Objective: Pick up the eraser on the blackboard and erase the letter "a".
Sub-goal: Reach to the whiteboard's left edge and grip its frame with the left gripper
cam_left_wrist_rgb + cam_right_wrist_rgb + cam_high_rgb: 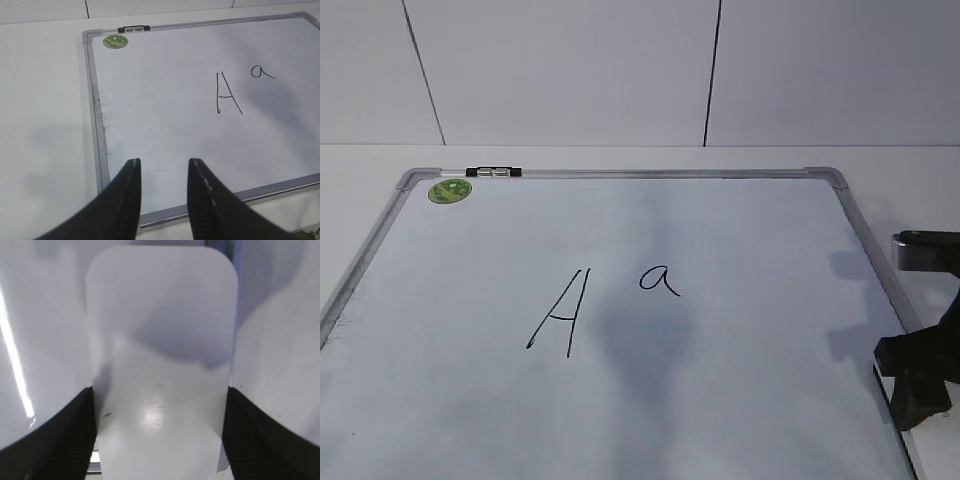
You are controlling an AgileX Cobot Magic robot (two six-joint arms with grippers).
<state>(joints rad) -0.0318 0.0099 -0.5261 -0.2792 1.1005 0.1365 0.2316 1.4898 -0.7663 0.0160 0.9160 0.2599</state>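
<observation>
White board: the blackboard (740, 400) is a white dry-erase panel in a grey metal frame, lying flat on the pale tabletop (620, 158) and filling most of the exterior frame.
Markings: a large capital "A" (560, 312) sits at the frame centre, with the letter "a" (659, 280) just to its upper right, both unsmudged; a round green sticker (450, 190) sits in the board's upper left corner.
Exterior view only: the right hand (918, 385) shows as a dark shape at the lower right edge of the frame, over the board's right rim; the eraser cannot be made out here.
Right wrist view only: the eraser (161, 365) fills the middle of the frame, a white glossy block with rounded corners and faint grey lettering.
Right hand state: its two black fingers (65, 435) press the eraser's left and right sides at the bottom of the frame, clamped on it.
Left wrist view only: the left hand (165, 200) hovers over the board's lower left corner, tilted down toward it, fingers (127, 200) apart and holding nothing.
Eraser versus letter: the eraser is in the right hand at the board's right edge, well apart from the letter "a".
</observation>
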